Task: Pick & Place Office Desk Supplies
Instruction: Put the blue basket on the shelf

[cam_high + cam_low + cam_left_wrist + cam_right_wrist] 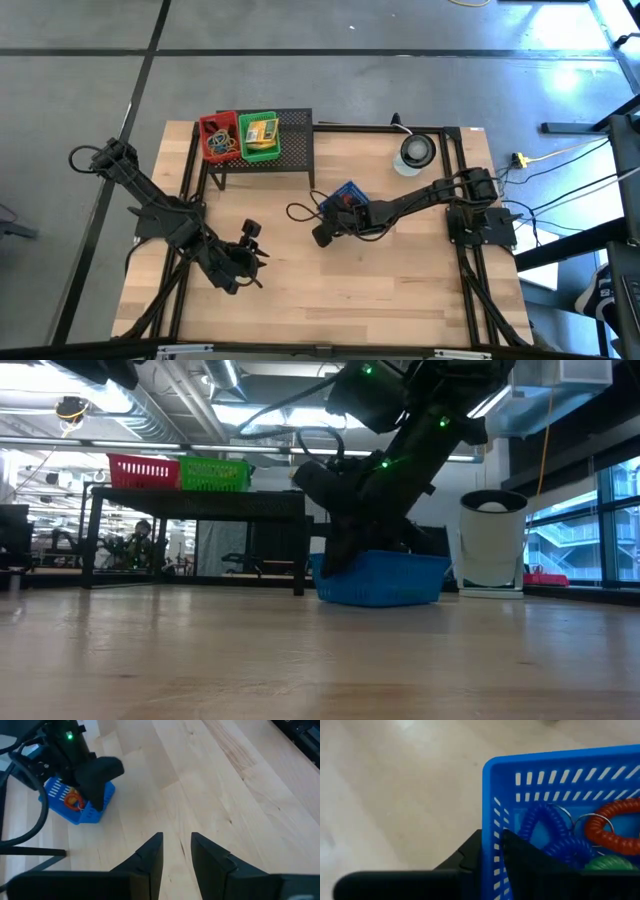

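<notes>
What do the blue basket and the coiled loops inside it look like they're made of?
The blue basket looks like moulded plastic, fairly glossy: thin walls with even rows of slots. The right gripper closes on its rim. The coiled loops, blue, orange and green, look like smooth, springy plastic cord; thin rings between them seem metal.

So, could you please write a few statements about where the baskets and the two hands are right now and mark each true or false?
1. The right hand grips the wall of the blue basket. True.
2. The blue basket is empty. False: it holds blue, orange and green coiled loops.
3. The left hand holds a clip. False: its fingers stand apart over bare table, holding nothing.
4. A red basket and a green basket sit side by side on the black shelf. True.
5. The blue basket sits on the shelf. False: it is on the table.
</notes>
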